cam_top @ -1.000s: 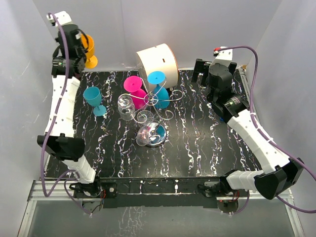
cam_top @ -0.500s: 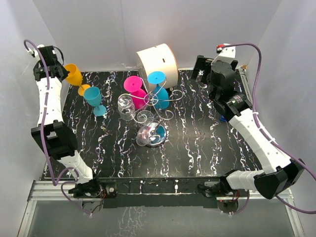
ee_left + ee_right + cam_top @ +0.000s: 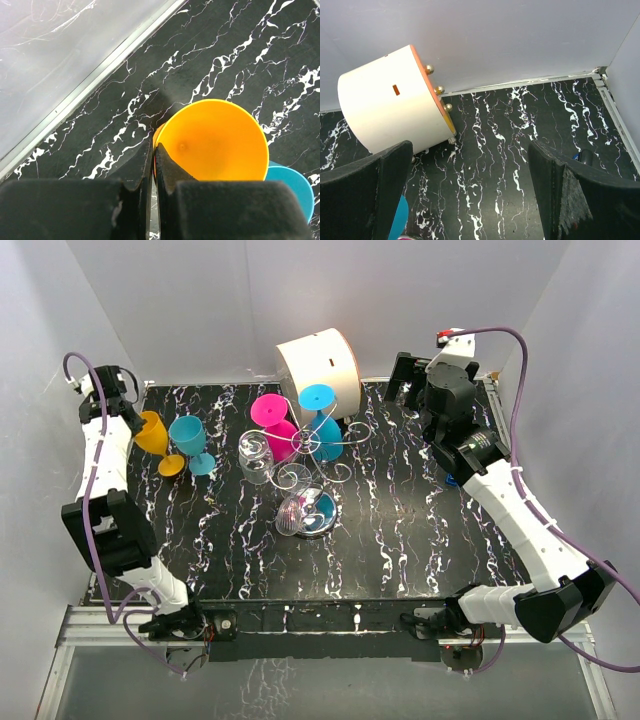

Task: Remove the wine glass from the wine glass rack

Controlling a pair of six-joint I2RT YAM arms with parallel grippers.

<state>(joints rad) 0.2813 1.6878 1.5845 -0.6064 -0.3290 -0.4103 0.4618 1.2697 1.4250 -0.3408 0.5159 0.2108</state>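
Step in hand: setting down. The orange glass (image 3: 152, 432) is already off the rack (image 3: 308, 455), so I judge the task to be near its end.
Left end effector (image 3: 152, 150): closed, its two fingers pinching the rim of the orange glass.
Orange glass: near the far-left corner of the surface (image 3: 420, 540), tilted in the overhead view, just beside a teal glass (image 3: 188, 436) that stands upright there. It is well apart from the rack. Whether its foot touches the surface I cannot tell.
Rack: about mid-surface, with a pink glass (image 3: 270, 412), a blue glass (image 3: 318, 400) and a clear glass (image 3: 255, 456) at its arms.
Right end effector (image 3: 470, 150): wide open and holding nothing. It sits over the far-right part of the surface, facing a white drum (image 3: 390, 110).
Next move, as a judgement: bring the orange glass upright onto its foot, part the fingers, then lift away.
Risk: the teal glass is very close, so a sideways drift on release could knock it.
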